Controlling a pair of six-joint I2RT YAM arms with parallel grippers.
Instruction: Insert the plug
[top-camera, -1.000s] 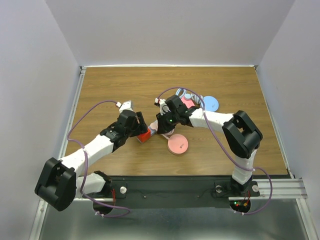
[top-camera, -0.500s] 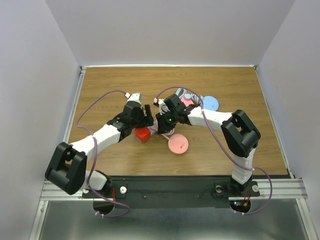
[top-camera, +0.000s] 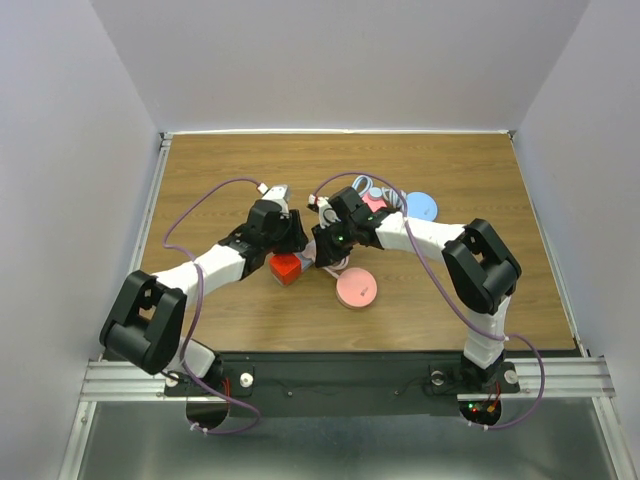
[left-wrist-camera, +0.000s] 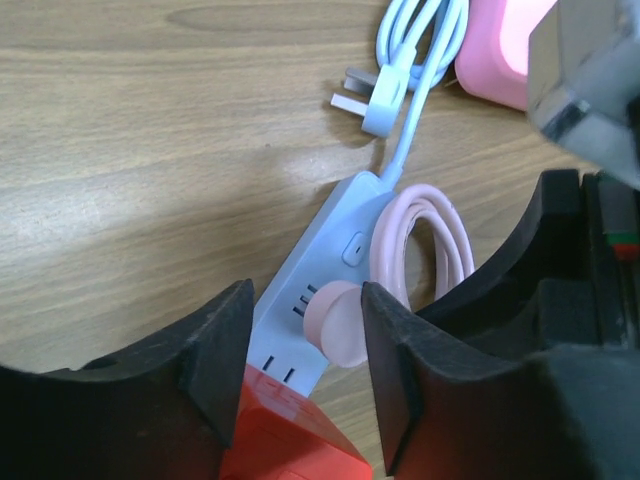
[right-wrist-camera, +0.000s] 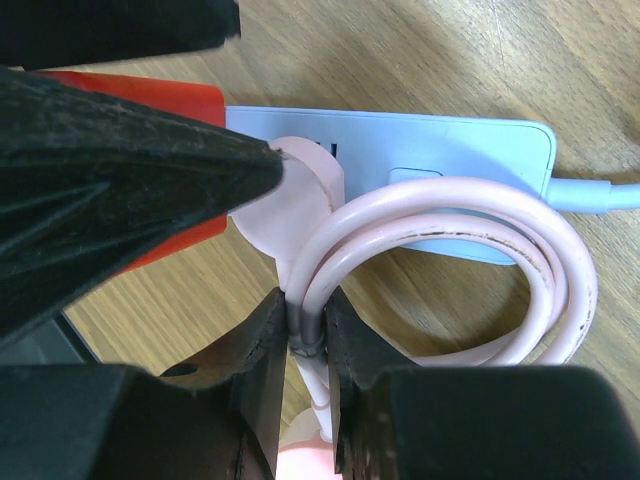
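Nearest the arm bases lies a round pink disc (top-camera: 355, 288). Beyond it, a red plastic block (left-wrist-camera: 285, 440) sits against the pale blue power strip (left-wrist-camera: 320, 255). The round pink plug (left-wrist-camera: 338, 325) is held tilted at the strip's edge, not seated, and its prongs are hidden. The left gripper (left-wrist-camera: 305, 350) straddles that plug with its jaws apart. The right gripper (right-wrist-camera: 307, 345) is pinched tight on the coiled pink cable (right-wrist-camera: 450, 215). Farthest lies a blue pronged plug (left-wrist-camera: 385, 105).
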